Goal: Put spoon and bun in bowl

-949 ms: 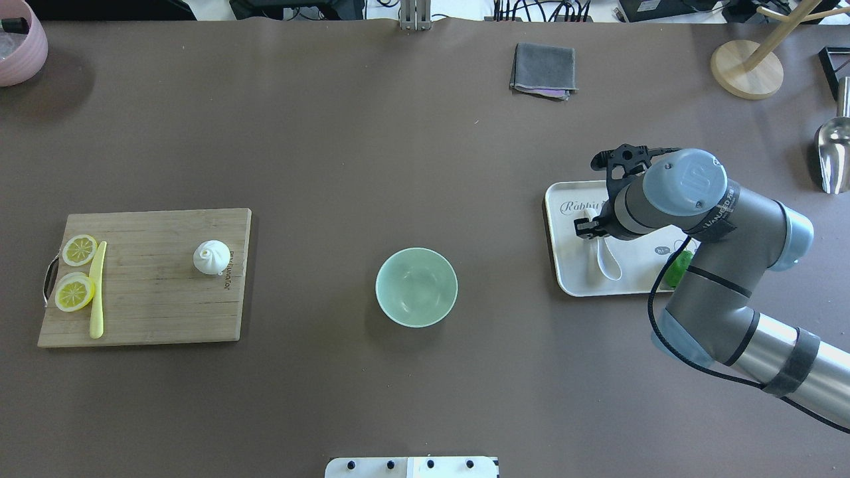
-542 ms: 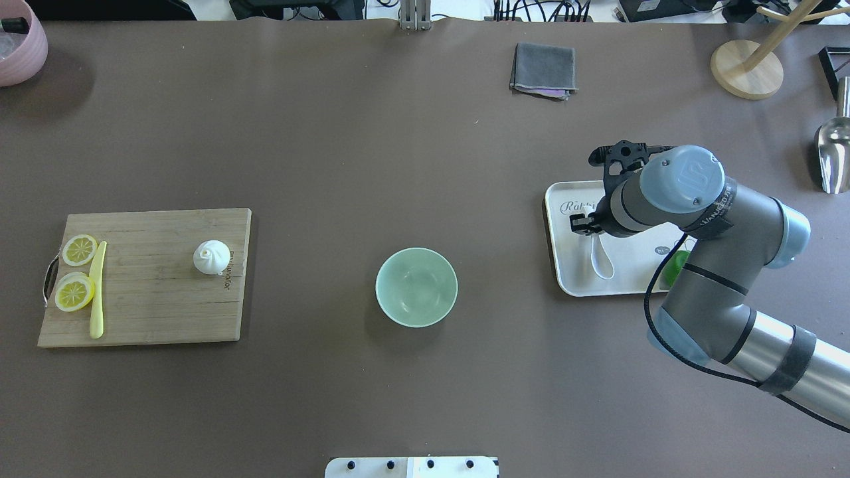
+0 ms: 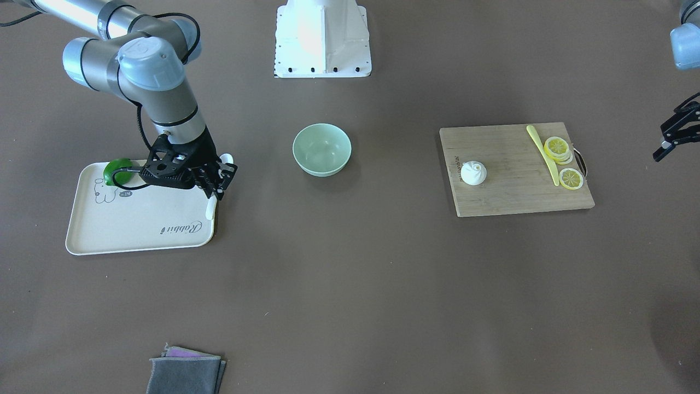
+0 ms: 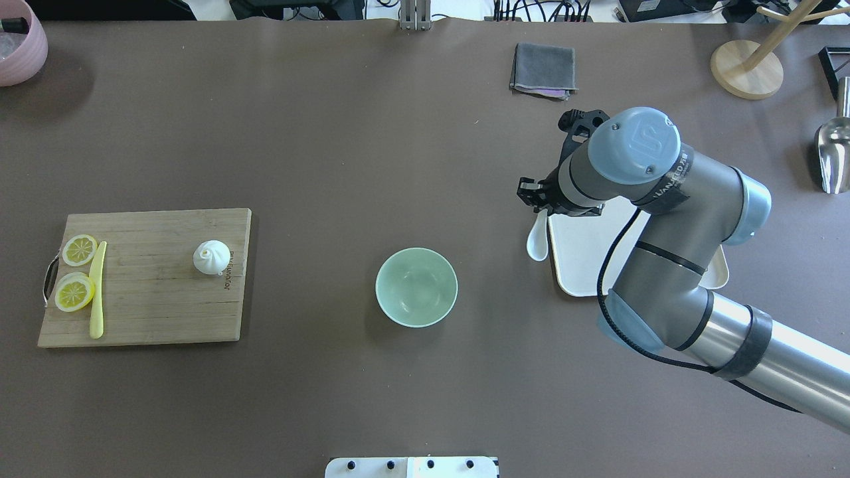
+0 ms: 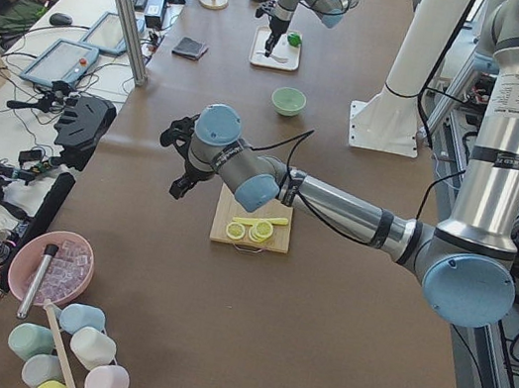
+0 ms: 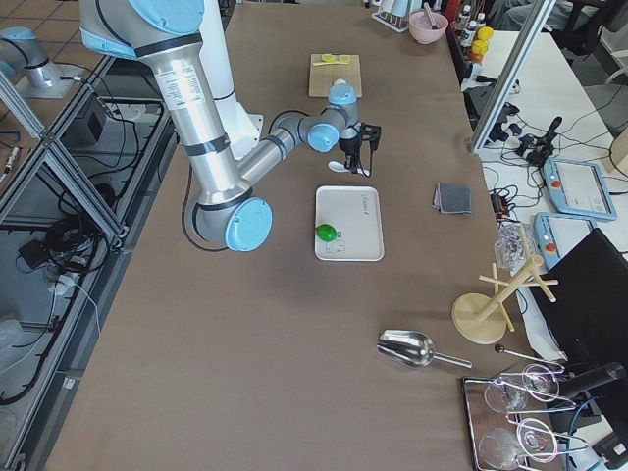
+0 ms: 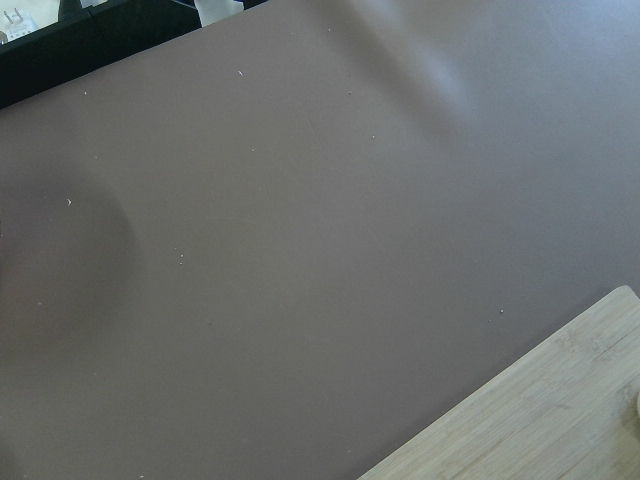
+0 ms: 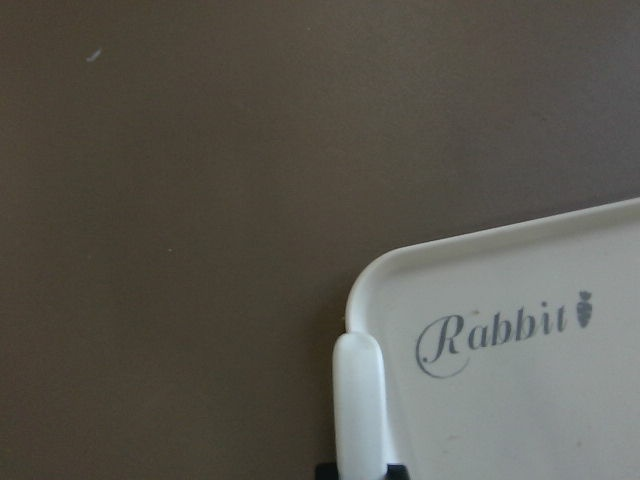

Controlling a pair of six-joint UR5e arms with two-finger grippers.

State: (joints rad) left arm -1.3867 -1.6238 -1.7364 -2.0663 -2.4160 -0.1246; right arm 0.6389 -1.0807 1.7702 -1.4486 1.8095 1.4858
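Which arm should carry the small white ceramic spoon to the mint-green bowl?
Right: right gripper holds the spoon near the bowl; left gripper hangs beyond the wooden cutting board.

bun (image 4: 212,257) on cutting board (image 4: 146,299) left of bowl (image 4: 416,287), spoon (image 4: 537,242) at tray (image 4: 578,265) edge, right

Bowls: you have two, the bowl (image 4: 416,287) in mint green and a pink bowl (image 4: 20,43) far to its left.
Spoon: one, the spoon (image 4: 537,242), right of the bowl.
Bun: one, the bun (image 4: 212,257), left of the bowl.
Lemon slices (image 4: 80,250): you can count two spots; one looks stacked, so two or three.
Knife (image 4: 97,289): one.
Cutting board (image 4: 146,312): one, left of the bowl.
Tray (image 4: 578,282): one, right of the bowl.
Lime (image 3: 116,167): one.
Cloth (image 4: 543,70): one.
Metal scoop (image 4: 833,153): one.
Wooden stand (image 4: 747,70): one.
Grippers: two, the right gripper (image 4: 541,206) and the left gripper (image 3: 675,134).
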